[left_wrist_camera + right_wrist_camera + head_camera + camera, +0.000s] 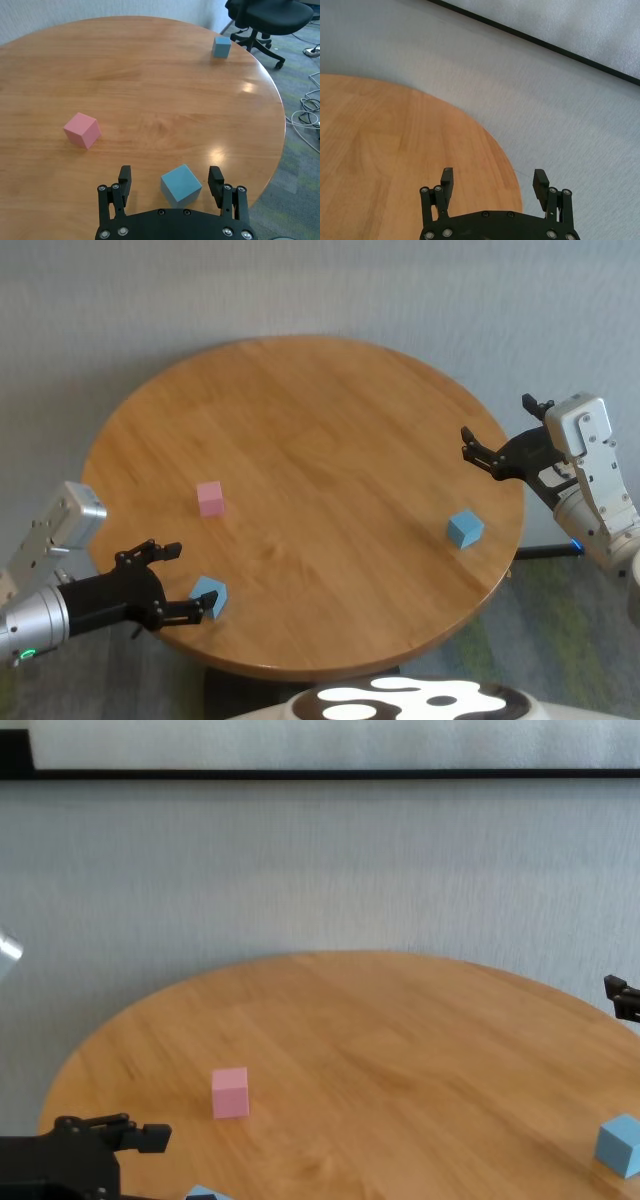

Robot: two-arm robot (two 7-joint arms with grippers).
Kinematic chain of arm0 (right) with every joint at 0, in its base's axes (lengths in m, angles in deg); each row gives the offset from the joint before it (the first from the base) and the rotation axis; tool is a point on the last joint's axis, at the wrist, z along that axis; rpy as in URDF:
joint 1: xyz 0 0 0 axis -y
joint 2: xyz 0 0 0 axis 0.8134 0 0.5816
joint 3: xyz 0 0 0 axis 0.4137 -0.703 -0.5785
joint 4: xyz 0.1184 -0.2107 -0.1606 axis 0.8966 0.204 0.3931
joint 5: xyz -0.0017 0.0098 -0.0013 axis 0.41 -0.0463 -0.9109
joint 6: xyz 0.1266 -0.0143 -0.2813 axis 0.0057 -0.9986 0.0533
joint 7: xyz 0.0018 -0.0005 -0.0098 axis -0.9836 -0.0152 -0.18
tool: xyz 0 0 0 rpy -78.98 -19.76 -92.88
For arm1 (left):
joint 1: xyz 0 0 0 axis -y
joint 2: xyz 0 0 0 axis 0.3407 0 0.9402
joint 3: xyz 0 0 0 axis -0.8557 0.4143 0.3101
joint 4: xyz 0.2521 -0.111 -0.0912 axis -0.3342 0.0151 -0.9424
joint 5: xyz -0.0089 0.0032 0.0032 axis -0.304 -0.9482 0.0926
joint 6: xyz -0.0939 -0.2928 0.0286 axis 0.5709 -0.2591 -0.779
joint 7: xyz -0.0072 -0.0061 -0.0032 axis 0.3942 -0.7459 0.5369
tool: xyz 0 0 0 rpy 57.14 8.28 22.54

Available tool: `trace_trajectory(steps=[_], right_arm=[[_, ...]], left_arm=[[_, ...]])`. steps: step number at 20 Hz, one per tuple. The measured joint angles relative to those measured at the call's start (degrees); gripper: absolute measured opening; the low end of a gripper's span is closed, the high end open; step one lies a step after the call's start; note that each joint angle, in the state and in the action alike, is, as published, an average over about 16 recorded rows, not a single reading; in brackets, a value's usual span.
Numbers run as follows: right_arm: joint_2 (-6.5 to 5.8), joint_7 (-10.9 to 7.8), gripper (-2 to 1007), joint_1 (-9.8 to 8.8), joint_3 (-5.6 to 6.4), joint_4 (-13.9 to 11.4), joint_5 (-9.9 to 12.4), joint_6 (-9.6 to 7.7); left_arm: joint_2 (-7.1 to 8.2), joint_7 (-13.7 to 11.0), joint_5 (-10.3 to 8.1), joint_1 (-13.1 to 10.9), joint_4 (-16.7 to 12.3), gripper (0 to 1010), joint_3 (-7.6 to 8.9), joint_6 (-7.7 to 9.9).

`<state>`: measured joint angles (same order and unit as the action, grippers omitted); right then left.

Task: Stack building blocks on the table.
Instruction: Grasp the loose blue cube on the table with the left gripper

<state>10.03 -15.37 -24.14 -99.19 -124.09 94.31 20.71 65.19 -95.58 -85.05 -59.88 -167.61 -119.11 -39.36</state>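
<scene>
Round wooden table point(330, 440) seen from above. Left tool point(172, 581), released, sits low at the near left edge with a light blue block point(209, 597) below its near fingertip, untouched. Pink block point(210, 498) rests just beyond it. Second blue block point(464, 529) lies near the right edge. Right tool point(478, 452), released, hovers over the right rim.

The table point(150, 75) has a smooth wooden top with visible grain and a light gloss. On the table, the pink block point(82, 130) and the two light blue blocks point(180, 184) point(221, 47) look matt, perhaps foam or painted wood. Beside the table, the left gripper point(172, 182) is matt black, probably plastic.
</scene>
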Motion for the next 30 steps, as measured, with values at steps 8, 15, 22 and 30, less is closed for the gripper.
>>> trace_trajectory(steps=[8, 15, 22, 30], right_arm=[[0.00, 0.00, 1005, 0.00, 0.00, 0.00, 0.00, 0.00], [0.00, 0.00, 1005, 0.00, 0.00, 0.00, 0.00, 0.00], [0.00, 0.00, 1005, 0.00, 0.00, 0.00, 0.00, 0.00], [0.00, 0.00, 1005, 0.00, 0.00, 0.00, 0.00, 0.00]], left_arm=[[-0.03, 2.24, 2.93, -1.29, -3.20, 1000, 0.09, 3.25], [-0.57, 3.79, 5.24, -1.74, -4.71, 1000, 0.05, 5.24], [-1.52, 5.67, 7.11, -2.12, -5.44, 1000, 0.56, 6.84], [-2.92, 6.99, 7.56, -3.03, -5.47, 1000, 1.92, 7.94]])
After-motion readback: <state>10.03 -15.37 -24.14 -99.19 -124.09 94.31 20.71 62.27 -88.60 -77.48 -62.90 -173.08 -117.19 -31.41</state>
